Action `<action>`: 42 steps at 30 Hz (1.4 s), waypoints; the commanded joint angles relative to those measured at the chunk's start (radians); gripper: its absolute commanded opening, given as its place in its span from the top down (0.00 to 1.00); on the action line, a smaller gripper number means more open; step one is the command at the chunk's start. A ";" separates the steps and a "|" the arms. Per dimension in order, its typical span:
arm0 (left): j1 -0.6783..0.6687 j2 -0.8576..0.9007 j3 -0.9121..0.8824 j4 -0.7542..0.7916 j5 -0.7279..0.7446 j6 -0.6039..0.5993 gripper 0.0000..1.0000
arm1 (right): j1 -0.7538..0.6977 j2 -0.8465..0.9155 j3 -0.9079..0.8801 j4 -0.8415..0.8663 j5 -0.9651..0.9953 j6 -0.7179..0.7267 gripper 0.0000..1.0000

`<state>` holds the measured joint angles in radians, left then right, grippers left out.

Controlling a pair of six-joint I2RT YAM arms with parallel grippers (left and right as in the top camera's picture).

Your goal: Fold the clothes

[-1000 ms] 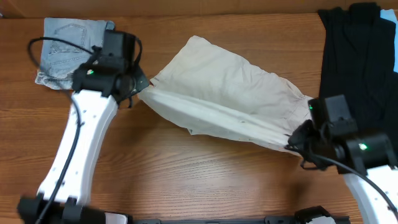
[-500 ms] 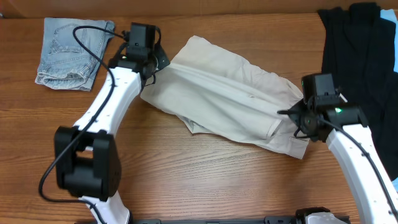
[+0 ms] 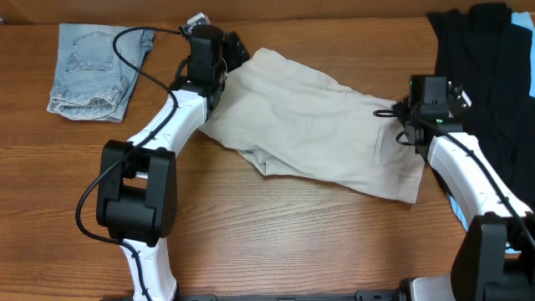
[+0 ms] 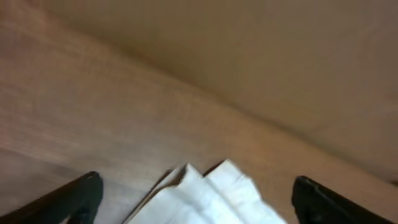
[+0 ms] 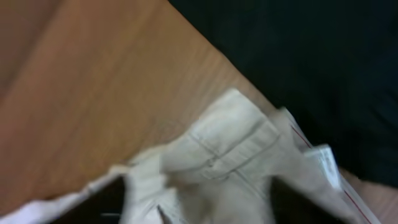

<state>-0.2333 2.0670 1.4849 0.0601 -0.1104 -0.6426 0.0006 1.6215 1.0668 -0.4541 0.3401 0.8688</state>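
A: What is on the wooden table (image 3: 276,242)?

B: Mostly the beige shorts (image 3: 318,134). They lie slantwise across the middle, running from the far left down to the near right. Black garments (image 3: 485,67) fill the far right corner. Folded denim shorts (image 3: 92,67) sit at the far left, well apart.

A: And the arms?

B: The left gripper (image 3: 232,50) is at the shorts' far left corner. Its jaws are spread wide, with a cloth corner below them. The right gripper (image 3: 401,113) is at the shorts' right edge, near the black garments. Its view is blurred, but the jaws look parted above bunched, stitched fabric.
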 commanded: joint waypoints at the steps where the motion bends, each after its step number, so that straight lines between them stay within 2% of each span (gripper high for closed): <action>1: 0.010 -0.012 0.021 -0.008 -0.027 0.090 0.00 | -0.003 -0.017 0.022 0.000 0.023 -0.092 0.00; 6: 0.038 -0.073 0.024 -0.245 -0.025 0.241 0.00 | -0.003 -0.097 0.089 -0.143 -0.167 -0.270 0.00; 9: 0.061 -0.066 0.024 -0.307 0.038 0.360 0.00 | -0.002 -0.149 0.099 -0.187 -0.316 -0.359 0.00; 15: 0.083 -0.012 0.024 -0.302 0.163 0.543 0.00 | -0.001 -0.167 0.098 -0.266 -0.354 -0.373 0.00; 21: 0.058 0.045 0.024 -0.319 0.163 0.675 0.00 | -0.001 -0.167 0.098 -0.312 -0.353 -0.373 0.00; 26: 0.005 0.087 0.024 -0.323 0.158 0.772 0.04 | -0.001 -0.167 0.098 -0.315 -0.353 -0.373 0.00; 31: -0.040 0.116 0.024 -0.327 0.087 0.812 0.05 | -0.001 -0.167 0.098 -0.315 -0.353 -0.372 0.00; 38: -0.085 0.164 0.024 -0.330 -0.084 0.844 0.04 | -0.001 -0.167 0.098 -0.315 -0.353 -0.372 0.00; 42: -0.072 0.208 0.024 -0.400 -0.155 0.730 0.00 | -0.001 -0.167 0.098 -0.317 -0.353 -0.372 0.00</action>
<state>-0.3222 2.2013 1.5085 -0.2779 -0.1474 0.1558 0.0006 1.4597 1.1450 -0.7719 -0.0040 0.5007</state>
